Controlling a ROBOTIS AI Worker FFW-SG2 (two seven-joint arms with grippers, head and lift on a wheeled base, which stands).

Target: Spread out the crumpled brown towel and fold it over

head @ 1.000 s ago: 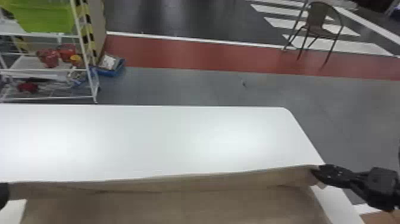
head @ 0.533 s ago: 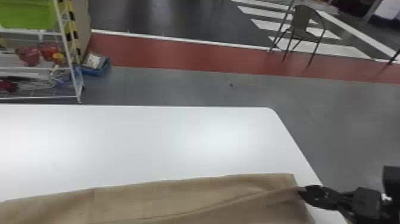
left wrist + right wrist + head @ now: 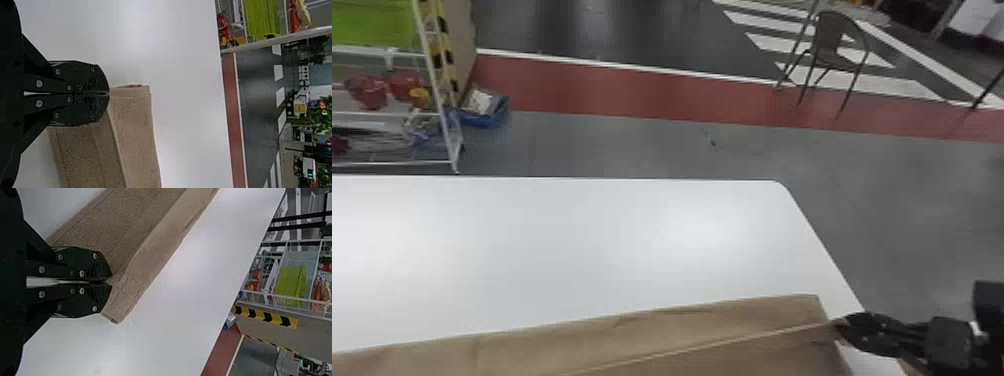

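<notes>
Left gripper (image 3: pixel 109 94) and right gripper (image 3: pixel 111 281): closed on brown towel (image 3: pixel 722 321) edge; probably light, limp, non-slip; best pinched near end corners.

L gripper (image 3: pixel 109 93) closed, tips pinching brn towel (image 3: pixel 135 133) nr one end. Towel's folded, one layer's edge running lengthwise over another, on wht tbl (image 3: pixel 188 94). Past tbl edge: red strip (image 3: pixel 233 117) on flr, then dk grey flr (image 3: pixel 256 117) w/ wht stripes, & rack (image 3: pixel 285 38) w/ grn bin (image 3: pixel 261 17).
</notes>
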